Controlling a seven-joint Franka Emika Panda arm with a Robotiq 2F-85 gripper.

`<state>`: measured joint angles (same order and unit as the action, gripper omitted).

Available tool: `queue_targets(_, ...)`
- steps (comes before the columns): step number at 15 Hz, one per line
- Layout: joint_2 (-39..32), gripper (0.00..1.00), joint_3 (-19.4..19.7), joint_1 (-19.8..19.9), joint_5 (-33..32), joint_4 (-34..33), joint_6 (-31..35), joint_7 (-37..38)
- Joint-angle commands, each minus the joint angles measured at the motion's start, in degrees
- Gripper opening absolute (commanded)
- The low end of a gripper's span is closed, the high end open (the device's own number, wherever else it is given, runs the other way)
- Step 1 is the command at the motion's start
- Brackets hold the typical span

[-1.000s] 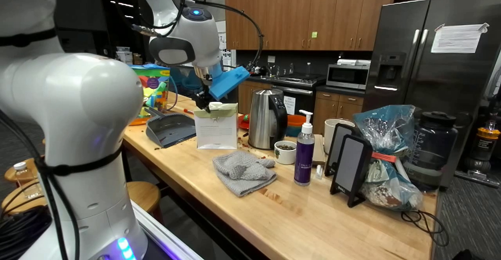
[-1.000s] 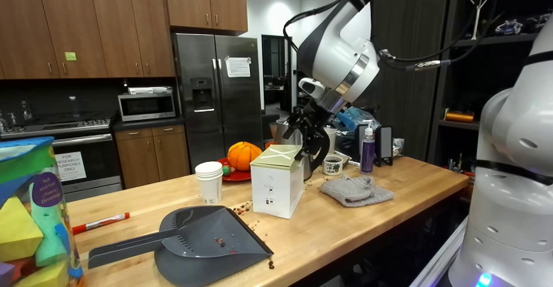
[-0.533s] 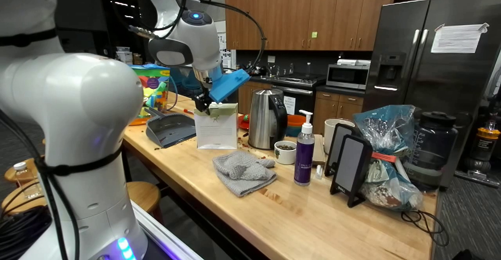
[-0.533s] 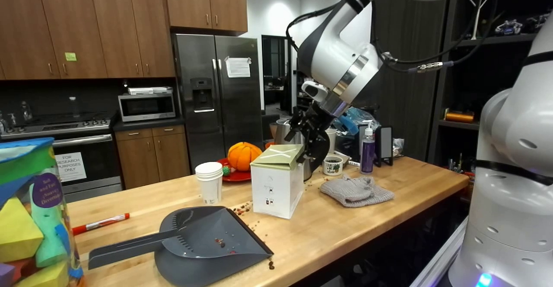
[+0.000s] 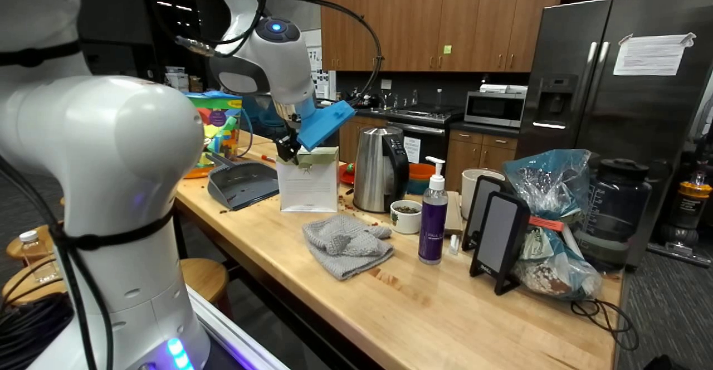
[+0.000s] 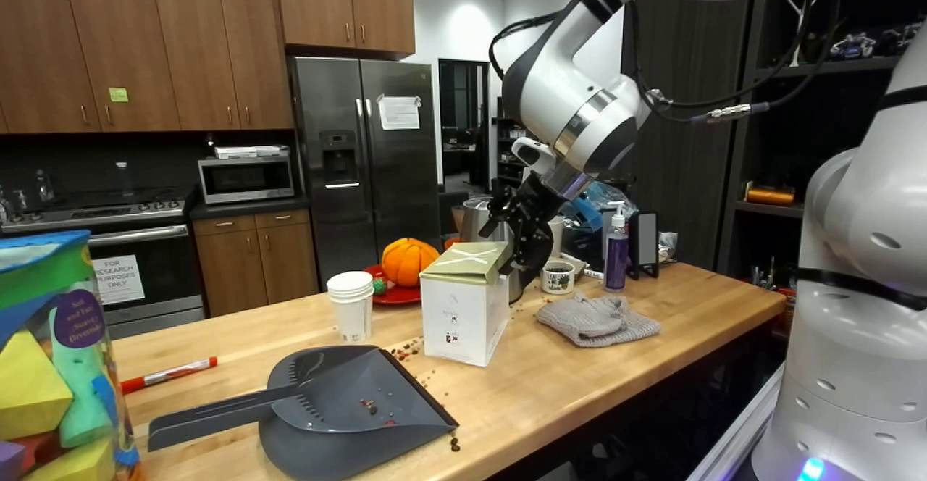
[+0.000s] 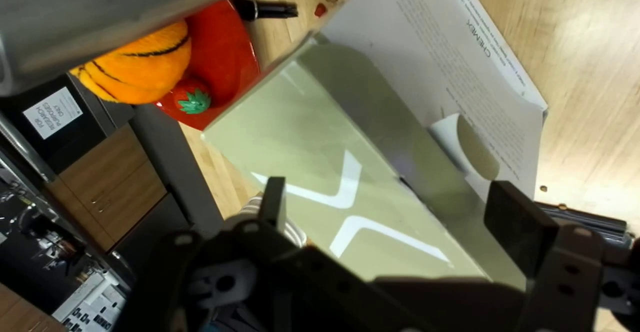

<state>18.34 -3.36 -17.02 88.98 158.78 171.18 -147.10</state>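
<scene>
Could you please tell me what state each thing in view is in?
Hand: open, jaws wide apart
Box: upright, lid down; whether tucked in, unclear
Dustpan: lying flat, bits inside
Grey cloth: crumpled
Kettle: upright
Pump bottle: upright
Small bowl: upright, dark bits inside
Paper cups: upright, stacked
Red marker: lying flat
Speakers: standing
Microwave: shut
Oven: shut
Fridge: shut
Wall cabinets: shut

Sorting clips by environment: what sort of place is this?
Probably a kitchen area in a research lab or similar workplace. The fridge and oven show a kitchen; the sign on the oven reads "FOR RESEARCH PURPOSES ONLY", suggesting a lab.
</scene>
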Motion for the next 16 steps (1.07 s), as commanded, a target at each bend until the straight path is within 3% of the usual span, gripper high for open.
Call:
queue_targets(1, 2.7, 1.00, -0.2, -0.5, 5.4, 0.7, 1.1, -5.4)
queue_targets(2, 3.7, 1.00, -0.8, -0.3, 2.9, 0.7, 1.4, -2.3)
queue_targets(10, 8.5, 1.00, -2.2, -0.1, 3.0, 0.8, 2.7, -2.1)
queue_targets(16, 6.4, 1.00, -2.9, -0.3, 2.7, 0.1, 2.1, -2.0)
